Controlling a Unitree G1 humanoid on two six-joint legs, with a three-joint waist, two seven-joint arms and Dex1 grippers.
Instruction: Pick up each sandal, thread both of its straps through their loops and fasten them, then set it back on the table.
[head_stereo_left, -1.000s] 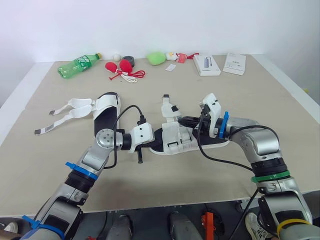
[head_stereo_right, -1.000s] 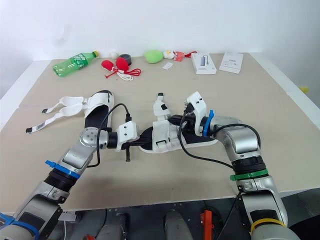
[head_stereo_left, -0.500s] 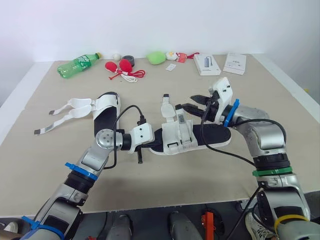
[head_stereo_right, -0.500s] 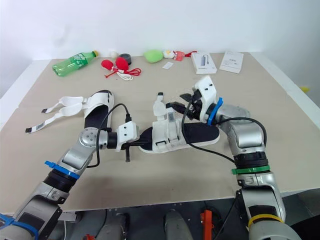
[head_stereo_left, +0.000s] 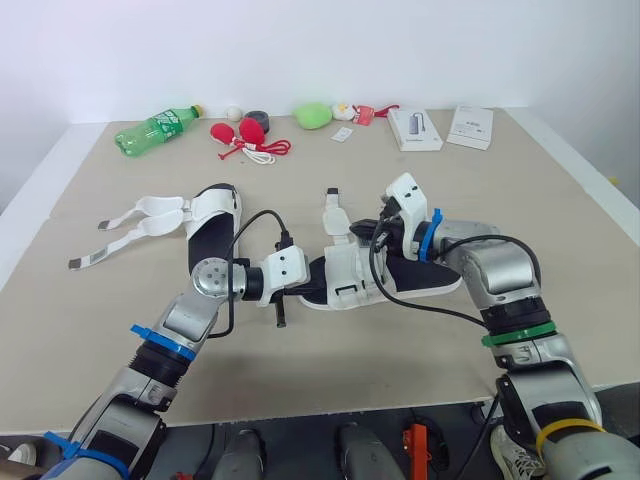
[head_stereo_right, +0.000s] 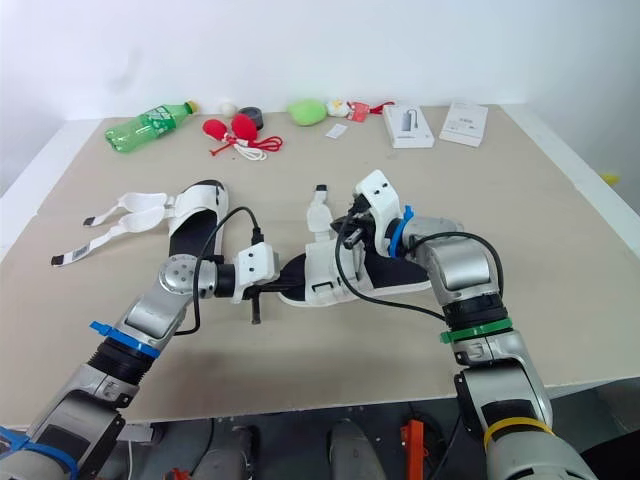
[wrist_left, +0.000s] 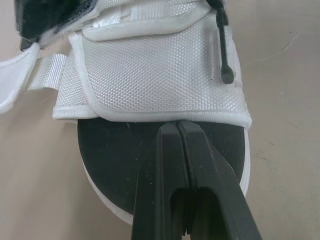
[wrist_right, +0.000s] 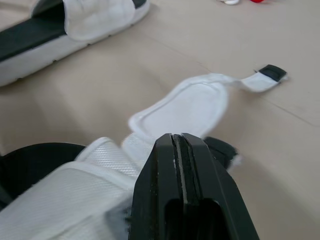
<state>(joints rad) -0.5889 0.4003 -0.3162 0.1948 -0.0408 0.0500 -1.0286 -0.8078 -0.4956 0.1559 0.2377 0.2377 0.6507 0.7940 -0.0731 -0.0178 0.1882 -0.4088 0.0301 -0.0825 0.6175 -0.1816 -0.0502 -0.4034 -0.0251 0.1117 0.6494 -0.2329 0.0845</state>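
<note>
The right gripper, fingers clenched with no gap showing, sits over the white upper of the centre sandal, reaching in from the right of the frame. Whether any webbing is nipped between them I cannot tell. Just past its tips, toward upper centre, the loose strap juts away from the sandal, dark tip outermost. The left gripper, likewise clenched, bears on the toe end of the black footbed from the left. The sandal's long axis runs left to right across mid-frame, toe leftward, so the right arm is the nearer to that strap. The other sandal lies well apart at middle left, straps splayed.
</note>
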